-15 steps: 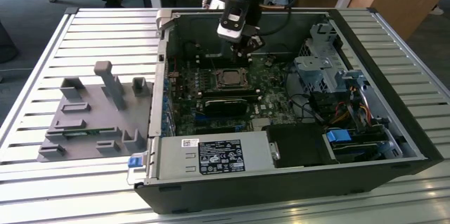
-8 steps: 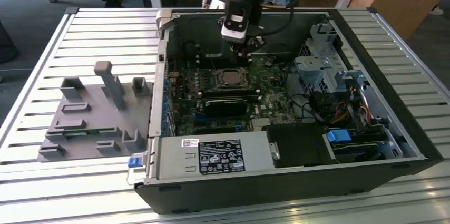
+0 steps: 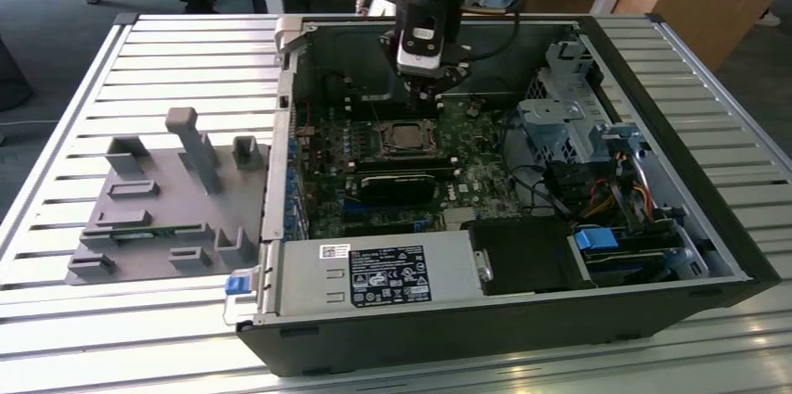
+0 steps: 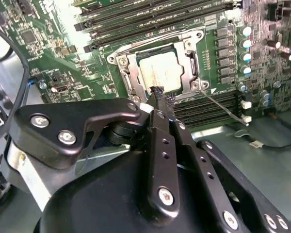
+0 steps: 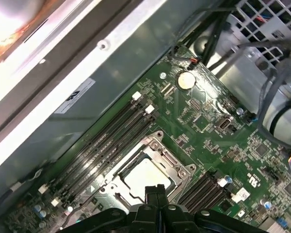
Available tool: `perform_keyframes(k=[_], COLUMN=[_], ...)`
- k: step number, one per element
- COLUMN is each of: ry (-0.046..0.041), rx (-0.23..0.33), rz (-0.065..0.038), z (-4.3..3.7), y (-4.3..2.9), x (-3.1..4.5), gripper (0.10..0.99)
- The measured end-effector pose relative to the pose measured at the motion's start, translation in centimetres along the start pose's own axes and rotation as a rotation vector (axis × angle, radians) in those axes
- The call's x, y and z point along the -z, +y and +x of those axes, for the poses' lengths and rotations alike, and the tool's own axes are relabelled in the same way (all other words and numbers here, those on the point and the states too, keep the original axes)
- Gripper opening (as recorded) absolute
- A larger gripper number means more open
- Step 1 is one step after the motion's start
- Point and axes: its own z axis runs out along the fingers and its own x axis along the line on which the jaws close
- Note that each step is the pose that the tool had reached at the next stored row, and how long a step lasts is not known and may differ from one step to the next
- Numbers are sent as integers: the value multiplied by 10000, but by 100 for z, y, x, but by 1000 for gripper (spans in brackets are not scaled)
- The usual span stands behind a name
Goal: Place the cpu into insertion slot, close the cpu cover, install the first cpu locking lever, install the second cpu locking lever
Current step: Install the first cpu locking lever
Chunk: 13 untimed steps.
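An open computer case (image 3: 495, 329) lies on its side on a slatted metal counter (image 3: 124, 338), with a grey moulded holder (image 3: 161, 209) just beside it toward the exterior view's left. The arm reaches down into the case, and its pincer (image 3: 429, 90) hangs low over the green circuit board (image 3: 477, 171), close to the socket (image 4: 122, 62). In the second wrist view the pincer's two fingers (image 4: 161, 95) are pressed together with nothing between them, their tips right at the near edge of the socket; whether they touch it I cannot tell. The chip (image 4: 162, 73) sits flat inside the socket, its pale face showing through the cut-out of the cover (image 4: 190, 60), which lies down over it like a frame. A thin wire lever (image 4: 225, 107) runs out from one corner of the socket and slants across the memory slots (image 4: 203, 109) beside it. In the first wrist view more long memory slots (image 5: 111, 141) flank the other side of the socket, and a round coin battery (image 5: 186, 80) sits farther along the board.
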Motion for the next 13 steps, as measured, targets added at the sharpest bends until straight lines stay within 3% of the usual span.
perform_keyframes(k=[13], ry=[15], rx=[1450], rz=[3], z=[1], y=[-1], x=[-1], gripper=[106])
